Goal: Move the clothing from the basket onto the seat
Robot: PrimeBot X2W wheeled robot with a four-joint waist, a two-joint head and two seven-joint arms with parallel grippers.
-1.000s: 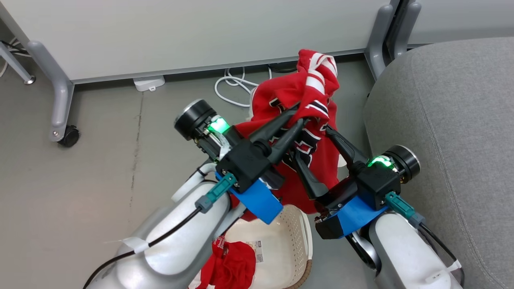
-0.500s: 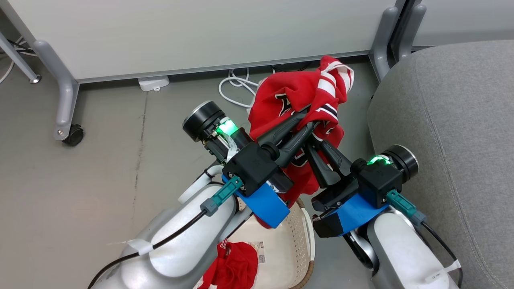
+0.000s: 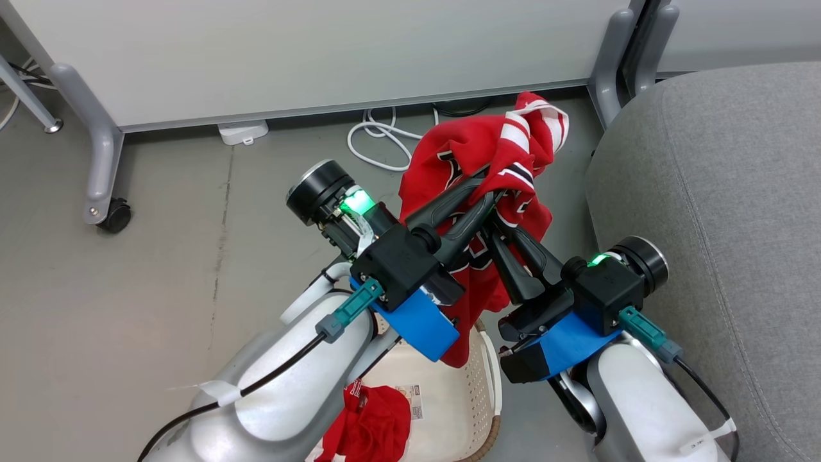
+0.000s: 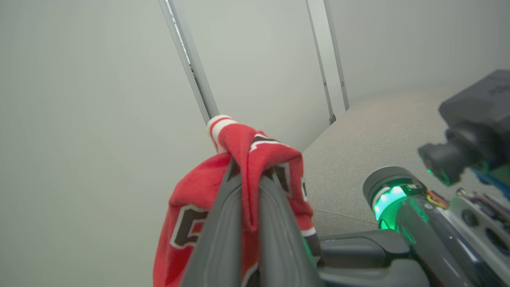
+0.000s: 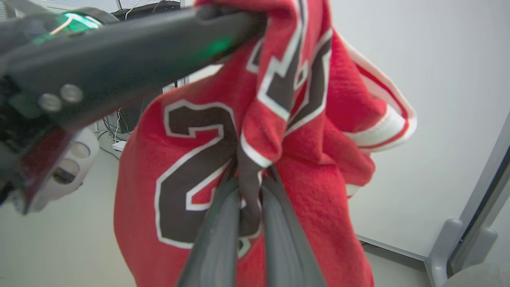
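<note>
Hanging between the two arms in the head view, the red jersey (image 3: 471,144) is held clear of the grey floor (image 3: 160,269), near the light-grey sofa (image 3: 718,192). The left gripper (image 3: 489,186) has its fingers pinched tight on a bunched fold by the striped trim. The right gripper (image 3: 495,224) reaches in from the other side, its fingers closed on the cloth just below. Under the arms the cream basket (image 3: 490,378) sits on the floor with the red shorts (image 3: 375,420) inside.

In the left wrist view, the left fingers press together with a fold of jersey draped between them, the sofa beyond.

In the right wrist view, the right fingers stand almost together, gripping a narrow pleat beside the black-and-white numeral. One dark finger of the left gripper crosses the top.
</note>
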